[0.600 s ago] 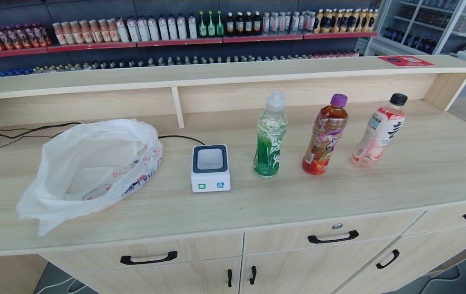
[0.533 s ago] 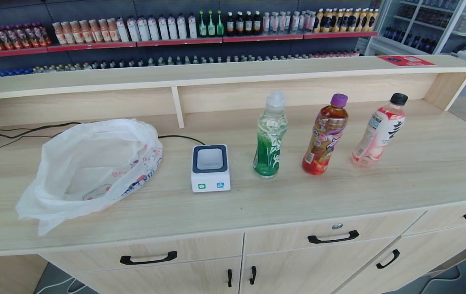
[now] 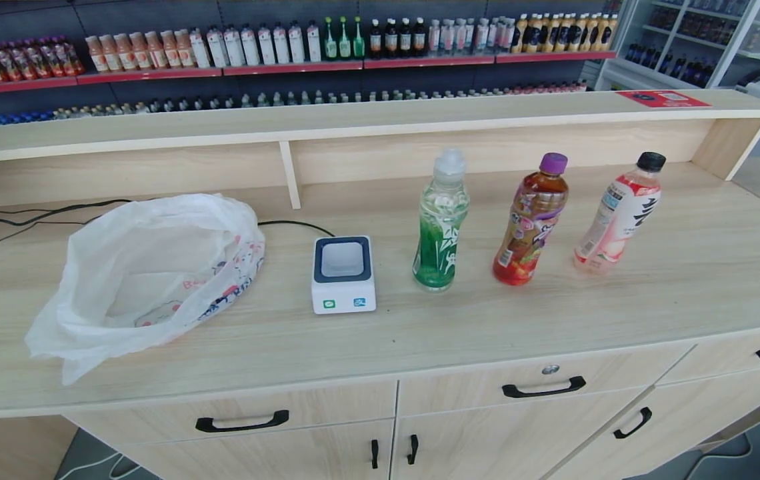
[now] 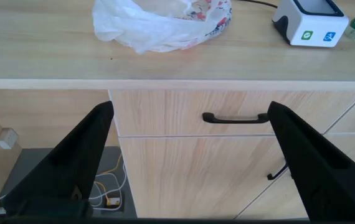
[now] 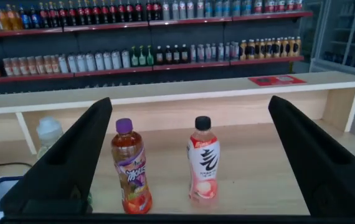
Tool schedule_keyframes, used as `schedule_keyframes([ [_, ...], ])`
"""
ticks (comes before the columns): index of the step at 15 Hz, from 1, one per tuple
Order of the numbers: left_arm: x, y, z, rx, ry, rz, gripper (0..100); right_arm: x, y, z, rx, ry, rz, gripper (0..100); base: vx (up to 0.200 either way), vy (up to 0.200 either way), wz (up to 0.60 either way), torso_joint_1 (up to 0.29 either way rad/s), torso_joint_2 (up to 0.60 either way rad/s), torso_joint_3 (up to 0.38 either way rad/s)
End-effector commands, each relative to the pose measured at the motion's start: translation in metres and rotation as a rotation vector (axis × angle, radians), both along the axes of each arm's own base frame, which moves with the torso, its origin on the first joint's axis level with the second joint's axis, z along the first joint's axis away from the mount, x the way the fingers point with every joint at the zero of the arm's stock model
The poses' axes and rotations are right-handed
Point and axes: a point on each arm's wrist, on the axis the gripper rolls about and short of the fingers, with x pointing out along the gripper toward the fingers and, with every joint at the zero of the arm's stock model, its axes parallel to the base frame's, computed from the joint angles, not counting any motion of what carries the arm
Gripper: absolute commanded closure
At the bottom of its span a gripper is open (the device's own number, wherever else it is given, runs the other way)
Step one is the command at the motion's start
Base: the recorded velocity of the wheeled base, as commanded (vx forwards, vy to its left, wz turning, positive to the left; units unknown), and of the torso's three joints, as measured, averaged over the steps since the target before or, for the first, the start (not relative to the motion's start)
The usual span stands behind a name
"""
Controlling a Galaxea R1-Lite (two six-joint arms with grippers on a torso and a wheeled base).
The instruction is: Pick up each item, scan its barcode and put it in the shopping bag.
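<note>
My left pincer (image 4: 190, 109) and right pincer (image 5: 190, 102) are both spread wide, holding nothing.
On the table (image 3: 420, 327), from my left: open white bag (image 3: 147, 273), scanner (image 3: 343, 273), then green bottle (image 3: 441, 227), brown bottle (image 3: 531, 223) and pink bottle (image 3: 618, 217), upright and apart. The left pincer sits low before a drawer (image 4: 227, 112); the right faces the brown and pink bottles.

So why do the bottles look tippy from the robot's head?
Head view: the wide lens bends things, so the purple-capped bottle and pink bottle seem to lean and the counter edge curves. Right wrist view: both stand straight.
</note>
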Motion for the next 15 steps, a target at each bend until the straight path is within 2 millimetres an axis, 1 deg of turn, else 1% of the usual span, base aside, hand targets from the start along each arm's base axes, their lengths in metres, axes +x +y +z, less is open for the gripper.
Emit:
schedule_keyframes([
  [1,0.0,0.0,0.0,-0.001,0.0,0.002,0,0.099,0.012,-0.022,0.001,-0.011,0.046,0,0.0,0.0,0.0,0.0,0.0,0.0],
  [4,0.0,0.0,0.0,-0.001,0.001,0.002,0,0.108,0.022,-0.03,-0.067,0.021,0.059,0,0.0,0.0,0.0,0.0,0.0,0.0],
  [5,0.0,0.0,0.0,-0.001,0.001,0.0,0,0.106,0.035,-0.04,-0.073,0.06,0.123,0,0.0,0.0,0.0,0.0,0.0,0.0],
  [6,0.0,0.0,0.0,-0.001,0.001,0.0,0,0.105,0.037,-0.041,-0.075,0.066,0.136,0,0.0,0.0,0.0,0.0,0.0,0.0],
  [7,0.0,0.0,0.0,0.001,0.001,0.002,0,0.103,0.049,-0.052,-0.087,0.11,0.205,0,0.0,0.0,0.0,0.0,0.0,0.0],
  [8,0.0,0.0,0.0,0.001,0.001,0.0,0,0.102,0.052,-0.057,-0.089,0.133,0.221,0,0.0,0.0,0.0,0.0,0.0,0.0],
  [9,0.0,0.0,0.0,0.001,0.0,0.0,0,0.104,0.057,-0.061,-0.094,0.15,0.242,0,0.0,0.0,0.0,0.0,0.0,0.0],
  [11,0.0,0.0,0.0,0.001,0.001,0.002,0,0.117,0.063,-0.062,-0.106,0.15,0.246,0,0.0,0.0,0.0,0.0,0.0,0.0],
  [12,0.0,0.0,0.0,0.001,0.0,0.0,0,0.116,0.074,-0.066,-0.121,0.163,0.282,0,0.0,0.0,0.0,0.0,0.0,0.0],
  [13,0.0,0.0,0.0,-0.001,0.0,0.0,0,0.116,0.087,-0.065,-0.113,0.162,0.308,0,0.0,0.0,0.0,0.0,0.0,0.0],
  [14,0.0,0.0,0.0,-0.001,0.001,0.0,0,0.115,0.094,-0.069,-0.093,0.182,0.295,0,0.0,0.0,0.0,0.0,0.0,0.0],
  [15,0.0,0.0,0.0,0.001,0.0,0.0,0,0.113,0.104,-0.067,-0.067,0.179,0.308,0,0.0,0.0,0.0,0.0,0.0,0.0],
])
